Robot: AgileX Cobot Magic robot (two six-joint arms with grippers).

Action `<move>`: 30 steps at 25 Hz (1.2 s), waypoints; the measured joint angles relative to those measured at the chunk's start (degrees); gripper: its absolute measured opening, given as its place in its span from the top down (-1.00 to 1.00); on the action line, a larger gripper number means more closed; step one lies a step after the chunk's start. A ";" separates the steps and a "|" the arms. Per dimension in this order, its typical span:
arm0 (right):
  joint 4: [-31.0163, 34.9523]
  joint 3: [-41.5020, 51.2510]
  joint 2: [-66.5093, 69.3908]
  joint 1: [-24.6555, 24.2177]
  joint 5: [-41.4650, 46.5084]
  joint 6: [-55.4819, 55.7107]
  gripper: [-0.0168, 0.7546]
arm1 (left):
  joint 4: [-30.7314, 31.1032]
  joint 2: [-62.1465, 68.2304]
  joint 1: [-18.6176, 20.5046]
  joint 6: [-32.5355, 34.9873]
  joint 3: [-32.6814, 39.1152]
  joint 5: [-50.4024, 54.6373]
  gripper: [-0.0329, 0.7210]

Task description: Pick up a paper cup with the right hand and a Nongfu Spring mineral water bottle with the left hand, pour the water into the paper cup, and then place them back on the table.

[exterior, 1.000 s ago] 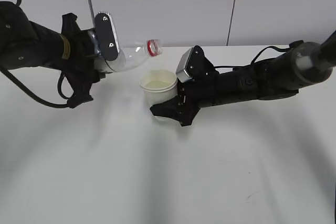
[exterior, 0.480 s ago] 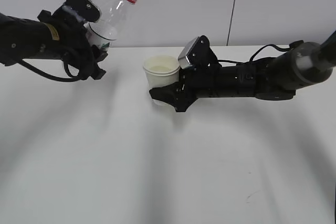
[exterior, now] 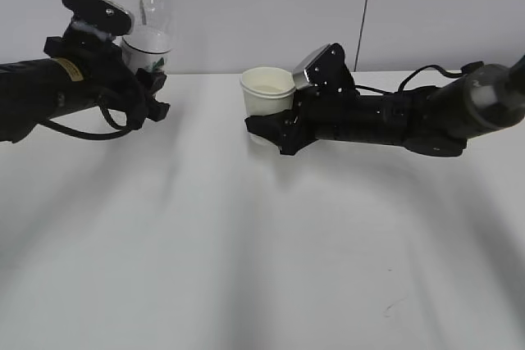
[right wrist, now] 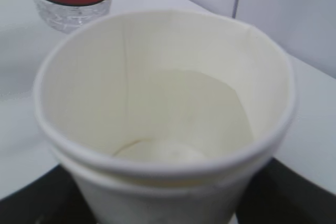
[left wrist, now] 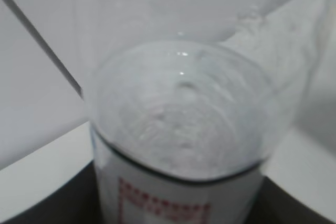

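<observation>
Left jaws: the black two-finger left hand (exterior: 138,79) is clamped on the lower body of the tall clear plastic Nongfu Spring mineral water bottle (exterior: 152,24), at its red-and-white label.
Bottle position: upright, red neck ring on top with no cap to be seen, held above the far left of the table, well apart from the cup.
Bottle handling: thin clear plastic that will likely dent under a hard squeeze; it looks mostly empty, so probably light and easy to tip. The labelled waist seems the soundest place to hold, since the label gives more friction than bare plastic.
Right jaws: the black two-finger right hand (exterior: 267,133) is closed around the base of the small cream-white tapered paper cup (exterior: 268,92).
Cup position: upright near the far middle of the large plain white table (exterior: 262,268); whether its base touches the top I cannot tell.
Cup contents: the clear water (right wrist: 184,114) fills the lower part.
Cup handling: soft walls, crushable; with water inside it should be kept level, held low and set down gently.
</observation>
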 joint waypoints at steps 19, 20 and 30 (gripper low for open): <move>13.51 0.00 0.00 -3.29 3.61 -9.25 -0.32 | -1.64 8.84 1.14 -10.25 6.96 -25.37 -0.08; 14.57 0.00 0.00 -3.29 4.03 -10.06 -0.32 | -1.48 9.45 1.14 -10.37 6.96 -26.40 -0.08; 29.03 0.60 4.65 -3.42 3.37 -18.42 -0.32 | 5.78 13.91 1.08 -16.30 6.96 -31.39 -0.08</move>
